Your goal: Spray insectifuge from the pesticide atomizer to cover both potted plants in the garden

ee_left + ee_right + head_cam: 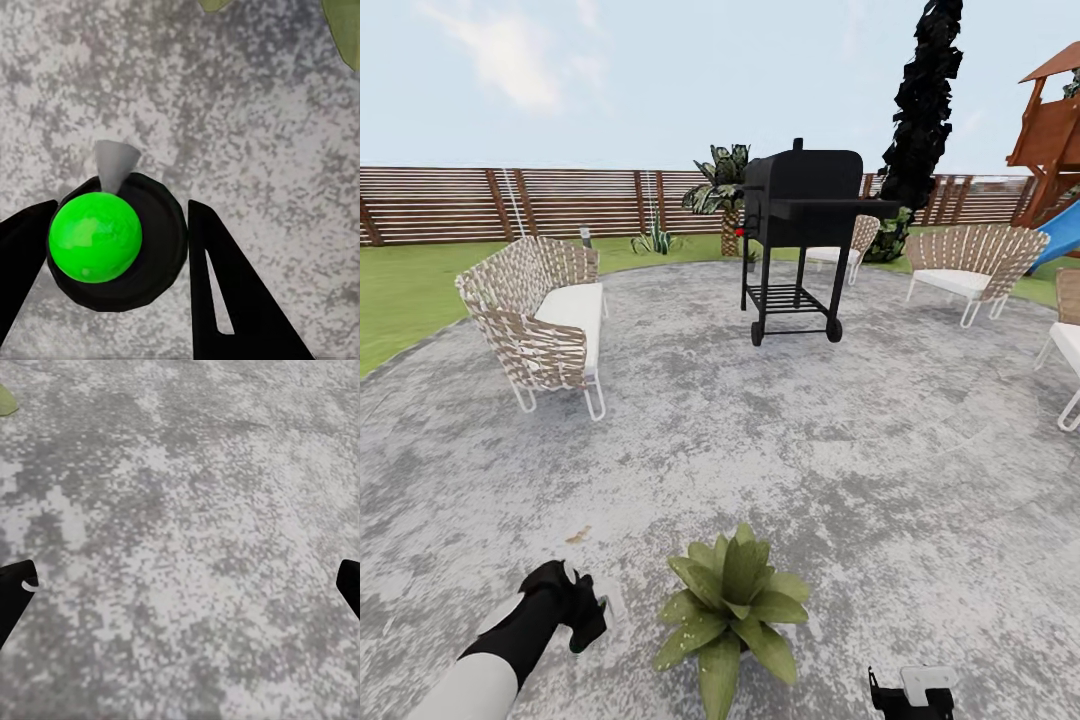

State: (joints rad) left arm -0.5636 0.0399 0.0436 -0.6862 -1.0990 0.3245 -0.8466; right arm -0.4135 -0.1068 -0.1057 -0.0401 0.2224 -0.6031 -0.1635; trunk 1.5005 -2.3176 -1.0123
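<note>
My left arm (490, 660) wears a white shell on the forearm, then turns glossy black at the wrist. My left gripper (585, 622) is black and blocky, and its fingers (225, 292) are flat black wedges, one cut with a narrow slot. My right gripper (912, 692) has a black body with a pale grey block. Its fingertips (13, 592) are black, one carrying a small white curved mark.

Bright, even daylight throughout; no clear sun direction. Cast shadows nearly absent under sofa (540, 325) and grill (800, 240). No glare. Patio (810, 450) texture coarse, pixelated in wrist views. Head view bends at edges: fence (500, 205) line bows, patio rim curves. Distant tree (925, 110) blocky, near-black silhouette.
</note>
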